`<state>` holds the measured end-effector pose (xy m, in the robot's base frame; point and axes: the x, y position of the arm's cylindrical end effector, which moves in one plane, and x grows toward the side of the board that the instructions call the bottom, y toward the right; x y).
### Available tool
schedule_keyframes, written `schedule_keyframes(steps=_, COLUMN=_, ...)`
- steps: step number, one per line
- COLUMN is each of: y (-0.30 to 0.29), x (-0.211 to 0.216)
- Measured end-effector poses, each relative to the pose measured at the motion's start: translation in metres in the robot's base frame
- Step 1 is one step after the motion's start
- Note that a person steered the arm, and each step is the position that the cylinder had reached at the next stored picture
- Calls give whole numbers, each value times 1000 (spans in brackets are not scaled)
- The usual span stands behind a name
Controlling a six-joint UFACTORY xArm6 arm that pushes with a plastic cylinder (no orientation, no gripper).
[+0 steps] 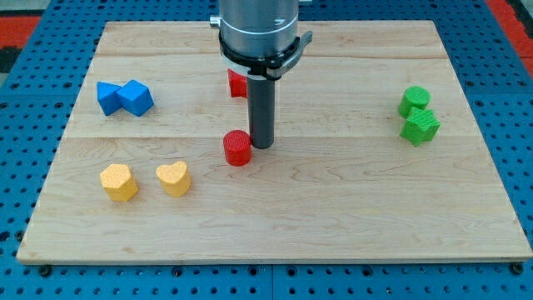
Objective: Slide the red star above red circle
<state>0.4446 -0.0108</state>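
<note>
Nearest you, at the view's bottom, the pale wooden counter [333,225] lies bare along its front edge, its planks running left to right. It sits on a blue pegboard [25,167] dotted with holes, which frames it on every side; at the view's top corners a strip of red shows behind.

A little further in, at the view's left, you find two yellow blocks side by side but apart: a yellow block [118,182] of unclear shape and a yellow heart [173,177].

Next comes the red circle [237,148], near the middle. My tip [262,147] stands just beside it on the view's right, touching or nearly so; you cannot tell which. There is no hand on this rod, so nothing is clasped.

Further back, at the view's right, two green blocks [418,115] sit touching, one behind the other. At the left, two blue blocks [124,97] touch as well.

Furthest, the red star [236,82] lies behind the rod, up and left of my tip, partly hidden by the arm's grey collar [258,33]. It is straight above the red circle, well apart.
</note>
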Motion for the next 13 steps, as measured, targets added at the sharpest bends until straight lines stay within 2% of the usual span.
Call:
schedule_keyframes(steps=1, y=-43, x=-13)
schedule_keyframes(steps=3, y=-12, x=64)
schedule_keyframes(steps=4, y=10, x=69)
schedule_keyframes(steps=5, y=52, x=42)
schedule_keyframes(steps=6, y=52, x=-48)
schedule_keyframes(steps=7, y=14, x=-155)
schedule_keyframes(steps=8, y=-56, x=-187)
schedule_keyframes(steps=9, y=-43, x=-131)
schedule_keyframes(steps=10, y=11, x=-104)
schedule_keyframes(steps=11, y=34, x=-40)
schedule_keyframes(steps=12, y=35, x=5)
schedule_keyframes(steps=13, y=33, x=-59)
